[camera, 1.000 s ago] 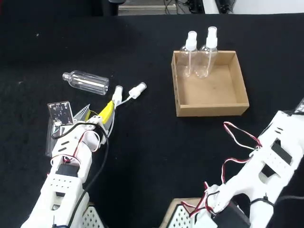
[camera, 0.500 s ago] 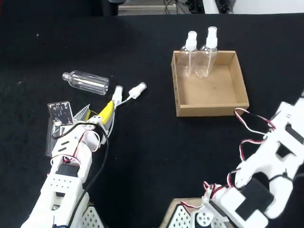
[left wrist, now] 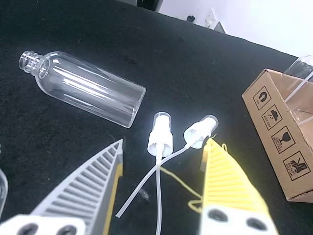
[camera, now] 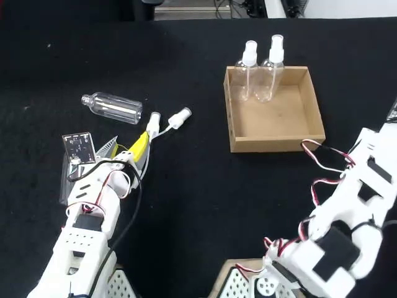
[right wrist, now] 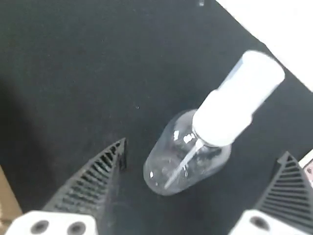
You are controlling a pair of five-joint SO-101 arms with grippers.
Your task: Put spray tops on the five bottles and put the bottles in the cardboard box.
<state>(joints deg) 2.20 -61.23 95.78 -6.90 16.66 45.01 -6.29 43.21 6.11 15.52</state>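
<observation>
Beside uncapped bottle: left gripper spread at two loose spray tops. Right gripper spread either side of capped bottle.

Four handling symbols on the cardboard box side; no words

surface: black table | left half: capless bottle lying flat, two spray tops just beside | far-right: cardboard box
</observation>
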